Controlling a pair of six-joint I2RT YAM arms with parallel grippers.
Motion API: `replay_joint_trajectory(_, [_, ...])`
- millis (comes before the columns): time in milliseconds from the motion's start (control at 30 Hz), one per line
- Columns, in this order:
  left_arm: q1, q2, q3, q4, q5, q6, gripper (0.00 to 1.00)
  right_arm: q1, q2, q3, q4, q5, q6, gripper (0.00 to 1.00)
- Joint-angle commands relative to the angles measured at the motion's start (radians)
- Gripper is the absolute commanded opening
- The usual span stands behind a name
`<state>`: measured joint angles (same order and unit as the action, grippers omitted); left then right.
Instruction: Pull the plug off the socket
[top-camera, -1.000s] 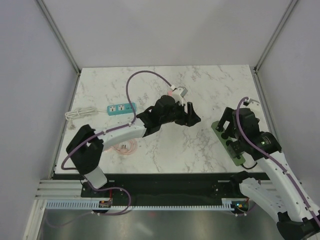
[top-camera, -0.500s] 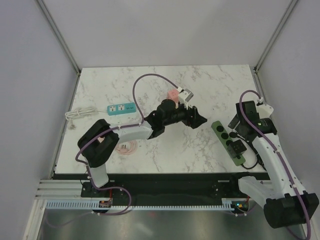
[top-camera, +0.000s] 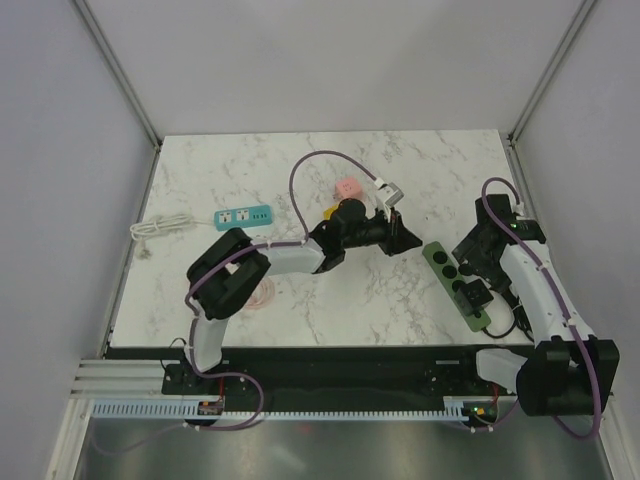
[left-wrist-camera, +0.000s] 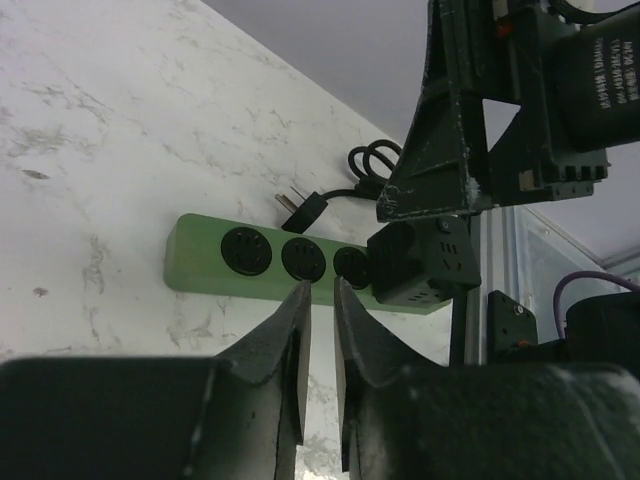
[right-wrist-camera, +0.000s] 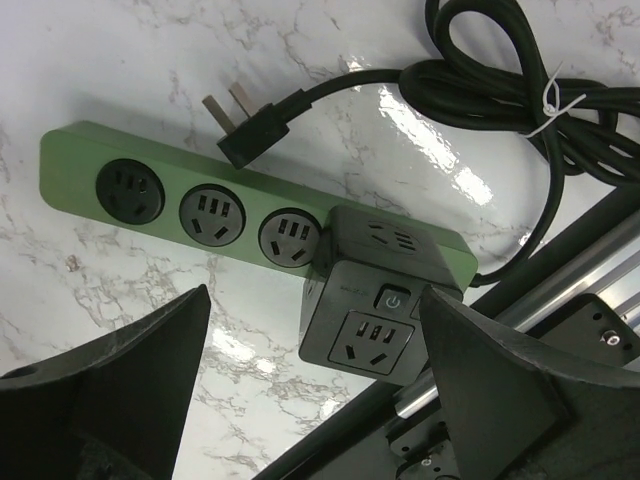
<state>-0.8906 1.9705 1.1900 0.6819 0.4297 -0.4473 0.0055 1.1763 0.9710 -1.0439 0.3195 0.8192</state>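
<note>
While 1 cube plug (right-wrist-camera: 385, 310) sits in green strip (right-wrist-camera: 90, 160), 3 sockets free.

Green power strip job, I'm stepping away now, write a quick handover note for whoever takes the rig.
Left gripper: nearly shut, empty, pointing at the green power strip from its left.
Right gripper: open, empty, hovering over the black cube plug.
The strip lies near the table's right edge; the cube plug sits in its end socket; the strip's own loose plug lies beside it.
Done: both arms are at the strip.
Left: grip the cube, steady the strip, pull the plug out.
</note>
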Motion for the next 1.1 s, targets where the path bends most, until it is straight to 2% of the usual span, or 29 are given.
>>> replay_joint_trajectory(0, [-0.018,0.114,0.155,-0.051,0.101,-0.053,0.2,-0.025,0.014,-0.015,-0.001,-0.034,0.034,0.93])
replay_joint_trajectory(100, [-0.018,0.183,0.276,-0.14,0.148,-0.071,0.13,-0.03,-0.01,-0.021,-0.004,-0.004,0.034,0.93])
replay_joint_trajectory(133, [-0.018,0.201,0.333,-0.162,0.158,-0.076,0.02,-0.03,-0.02,-0.023,-0.002,0.004,0.035,0.93])
replay_joint_trajectory(267, [-0.019,0.281,0.424,-0.203,0.193,-0.152,0.02,-0.041,-0.029,-0.031,-0.004,0.0,0.032,0.93])
replay_joint_trajectory(433, [-0.034,0.418,0.548,-0.208,0.239,-0.347,0.02,-0.045,-0.035,-0.046,0.004,-0.011,0.034,0.92])
replay_joint_trajectory(667, [-0.096,0.504,0.631,-0.317,0.121,-0.396,0.02,-0.061,-0.055,-0.061,0.01,-0.013,0.023,0.92])
replay_joint_trajectory(1067, [-0.107,0.573,0.715,-0.416,0.098,-0.444,0.02,-0.075,-0.046,-0.103,0.041,-0.042,0.014,0.91])
